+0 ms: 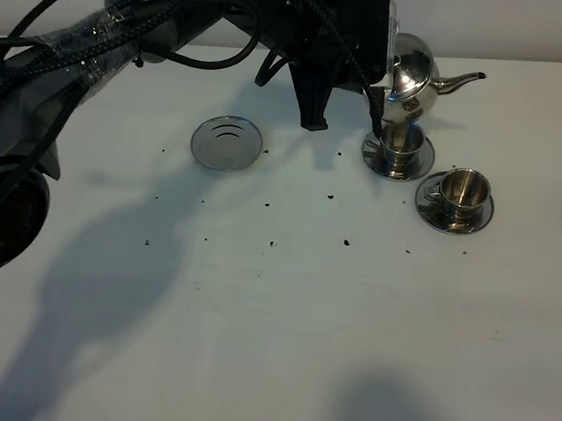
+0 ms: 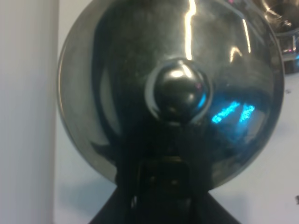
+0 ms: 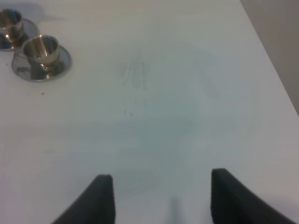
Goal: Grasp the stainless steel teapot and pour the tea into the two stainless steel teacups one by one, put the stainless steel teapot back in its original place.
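Your left hand (image 1: 380, 80) is clenched on the stainless steel teapot (image 1: 412, 79). The contact point lies in shadow, so that it is the loop handle you hold is a judgement. The pot hangs clear of the bench (image 1: 278, 331), roughly upright, lid on, knob (image 2: 180, 91) facing the wrist camera, and spout (image 1: 460, 82) pointing away from the hand. Just below the hand stands the first teacup (image 1: 400, 145). The second teacup (image 1: 461, 187) sits near it, out past the spout side. The coaster (image 1: 228, 143) that marks the pot's place lies well apart from the hand, back under the forearm. Your right hand (image 3: 161, 200) is released and empty, well apart from both cups. Whether either cup holds tea cannot be told.

Risks, as judged from here:
- The pot's base hangs close over the first cup's rim, so dropping or swinging while you tilt could tip that cup.
- The spout reaches beyond this cup, so a tilt made without drawing back would send tea onto the saucer or bench.
- A steep tilt may loosen the lid.
- A slim handle lets the pot pivot in the hand.
- The saucers (image 1: 377, 158) (image 1: 441, 219) sit just beside each other, so a nudge to one may shift the other.

Count: one teapot, two teacups, two saucers, one coaster, two hands, and several dark specks (image 1: 345, 242) on the bench.
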`<state>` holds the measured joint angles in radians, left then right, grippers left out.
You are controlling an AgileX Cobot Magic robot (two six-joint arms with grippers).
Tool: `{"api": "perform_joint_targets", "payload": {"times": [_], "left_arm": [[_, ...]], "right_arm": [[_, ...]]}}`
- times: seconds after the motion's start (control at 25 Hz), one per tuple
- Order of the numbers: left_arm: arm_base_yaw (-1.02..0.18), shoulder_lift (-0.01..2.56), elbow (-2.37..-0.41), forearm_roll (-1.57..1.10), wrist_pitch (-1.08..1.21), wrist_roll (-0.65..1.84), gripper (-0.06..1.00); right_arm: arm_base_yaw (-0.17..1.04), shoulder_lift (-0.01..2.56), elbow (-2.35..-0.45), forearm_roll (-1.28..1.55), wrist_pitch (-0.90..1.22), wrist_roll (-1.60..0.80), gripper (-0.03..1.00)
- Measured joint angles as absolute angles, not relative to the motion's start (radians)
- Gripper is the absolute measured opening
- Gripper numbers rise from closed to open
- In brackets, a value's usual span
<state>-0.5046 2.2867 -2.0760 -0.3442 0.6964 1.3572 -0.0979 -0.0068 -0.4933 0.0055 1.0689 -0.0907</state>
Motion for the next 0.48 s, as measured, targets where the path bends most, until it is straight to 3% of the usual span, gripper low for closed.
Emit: {"api": "perform_joint_targets", "payload": {"times": [0.48], "left_arm": [[-0.533, 2.287, -2.076, -0.261, 0.644, 1.485, 0.24]], "right_arm": [[-0.098, -0.007, -0.493, 0.005, 1.069, -0.091, 0.45]]}}
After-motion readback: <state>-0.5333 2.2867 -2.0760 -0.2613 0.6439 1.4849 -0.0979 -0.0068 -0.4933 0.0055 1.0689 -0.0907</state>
